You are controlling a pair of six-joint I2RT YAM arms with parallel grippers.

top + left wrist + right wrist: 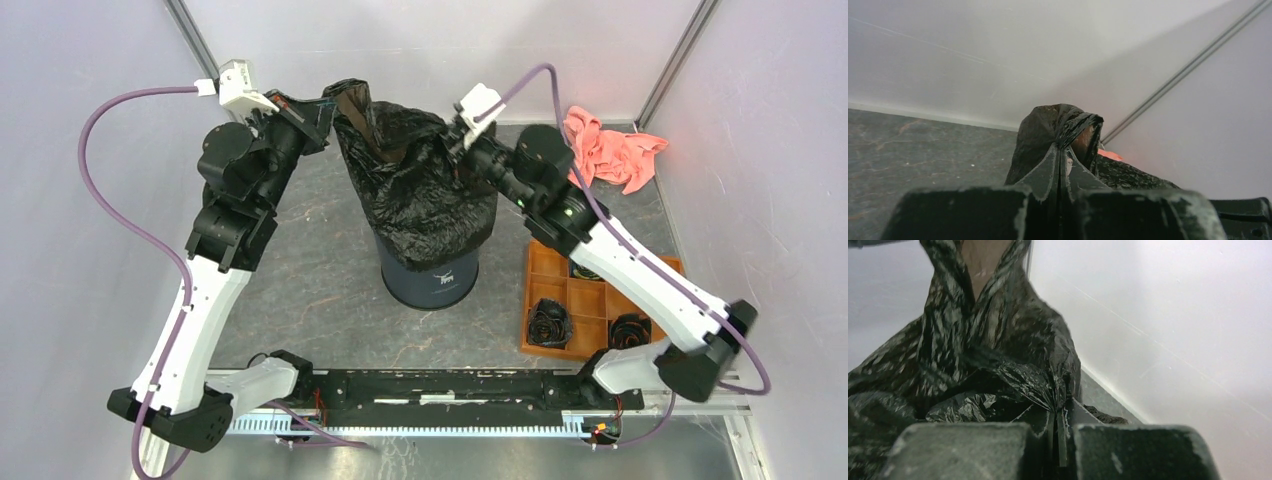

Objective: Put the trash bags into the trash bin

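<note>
The left gripper (316,117) is clamped tight on a pinch of the thin, glossy, wrinkled black plastic trash bag (415,185). In the left wrist view, its fingers (1048,172) meet with film squeezed between them, and a bunched peak of the bag (1048,130) rises just beyond the tips. The right gripper (458,140) is likewise closed on the bag's opposite edge. In the right wrist view, a gathered fold of film runs straight into the closed gripper (1057,412), and the rest of the bag (973,355) billows up and away from it.

Between the two grippers the bag is held raised over the dark navy-blue cylindrical trash bin (410,285), which stands upright near the middle of the grey worktop (310,270). The film hangs down over the bin's top and upper wall, leaving the lower wall and its small white deer logo (446,277) uncovered. Whether any of the bag reaches inside the bin cannot be told.

To the right of the bin lies an orange compartment tray (527,300) holding small black spiral rolls (549,322), partly under the right arm. A salmon-pink cloth (612,152) lies crumpled at the far right corner.
</note>
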